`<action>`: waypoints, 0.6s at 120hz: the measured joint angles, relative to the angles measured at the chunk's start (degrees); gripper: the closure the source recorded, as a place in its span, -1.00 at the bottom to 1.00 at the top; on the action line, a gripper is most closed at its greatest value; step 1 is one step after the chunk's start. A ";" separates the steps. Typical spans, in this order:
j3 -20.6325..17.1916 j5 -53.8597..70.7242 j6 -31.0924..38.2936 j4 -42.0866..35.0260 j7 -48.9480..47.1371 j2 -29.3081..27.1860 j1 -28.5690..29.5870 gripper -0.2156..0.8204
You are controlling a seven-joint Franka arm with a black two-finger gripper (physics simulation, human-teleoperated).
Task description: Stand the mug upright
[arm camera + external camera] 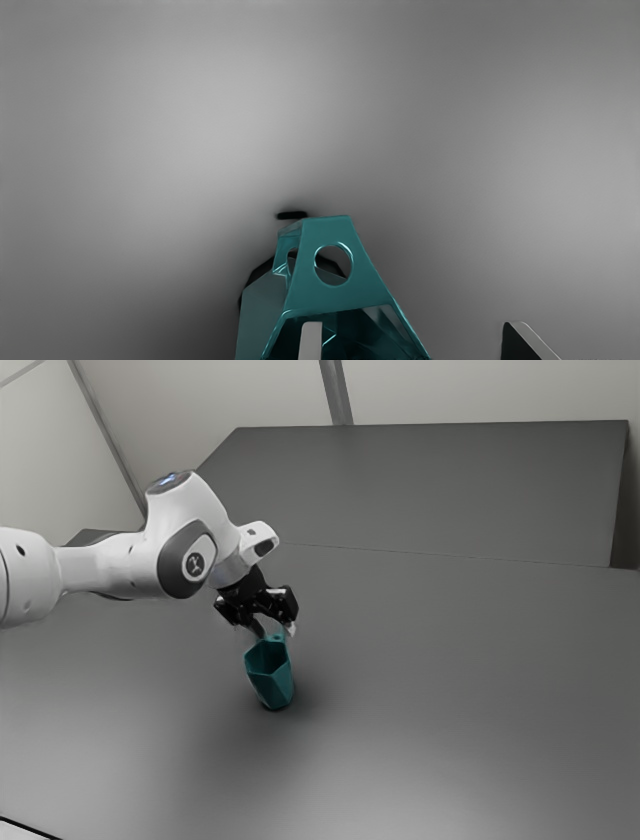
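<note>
you have the claw (274,629) right at the mug (270,680), low over the dark grey worktop (450,690), with its two fingers standing apart and clamped on nothing. in the wrist view one fingertip (310,342) lies across the mug's open mouth (you can't tell from here how deep it dips, if it dips at all), while the other fingertip (525,345) is out past the mug's side, with a clear gap between it and the teal wall. so you have one wall of the mug between the fingers, but it isn't pinched from both sides. the mug itself is teal and faceted, and it sits well in from the worktop's far edge and well in from the edge that cuts across the exterior view's lower left corner. in the exterior view you see its mouth at the upper end, near the fingers, and its narrower base at the lower end, with a soft shadow on the worktop around it; you can't tell whether it stands fully plumb or leans. its handle (332,300) juts out from the rim, with a round hole through it, and you look through that hole onto darker shapes beyond. the white arm (110,565) reaches in from the exterior view's left, its wrist bent down above the mug.
</note>
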 joint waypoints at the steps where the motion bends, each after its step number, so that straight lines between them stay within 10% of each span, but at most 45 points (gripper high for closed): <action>1: 0.00 0.02 -0.17 0.10 0.00 -0.10 -0.01 -0.11; 42: 3.26 7.83 -19.74 26.51 5.79 3.29 0.85 -0.49; 72: 4.51 9.28 -26.56 29.39 10.73 3.77 4.09 -0.55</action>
